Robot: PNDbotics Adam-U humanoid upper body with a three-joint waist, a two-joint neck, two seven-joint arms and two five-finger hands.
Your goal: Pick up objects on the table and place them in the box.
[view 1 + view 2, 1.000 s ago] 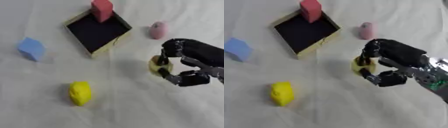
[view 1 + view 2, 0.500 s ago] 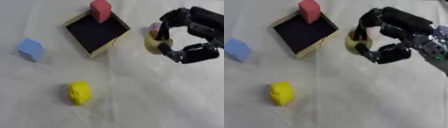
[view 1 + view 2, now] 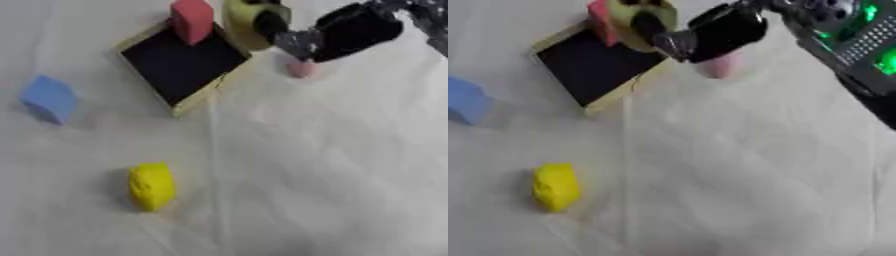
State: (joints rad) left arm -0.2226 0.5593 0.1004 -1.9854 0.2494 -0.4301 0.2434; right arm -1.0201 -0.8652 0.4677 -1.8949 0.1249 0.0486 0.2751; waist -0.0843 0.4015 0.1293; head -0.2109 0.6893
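Note:
My right hand (image 3: 337,35) reaches in from the upper right, shut on a pale yellow object (image 3: 243,24) held over the right corner of the box (image 3: 188,102). The box is shallow, dark inside with a tan rim, and a red block (image 3: 192,20) stands at its far corner. A pink object (image 3: 302,69) lies on the cloth just below my hand, partly hidden by it. A blue block (image 3: 49,97) sits at the left. A yellow object (image 3: 151,185) lies near the front. My left hand shows in neither view.
White cloth covers the table (image 3: 332,165). My right forearm with green lights (image 3: 859,45) crosses the upper right corner.
My right hand has lifted the pale yellow object from the cloth and carried it up and left to the box's edge. The pink object now lies below the hand.

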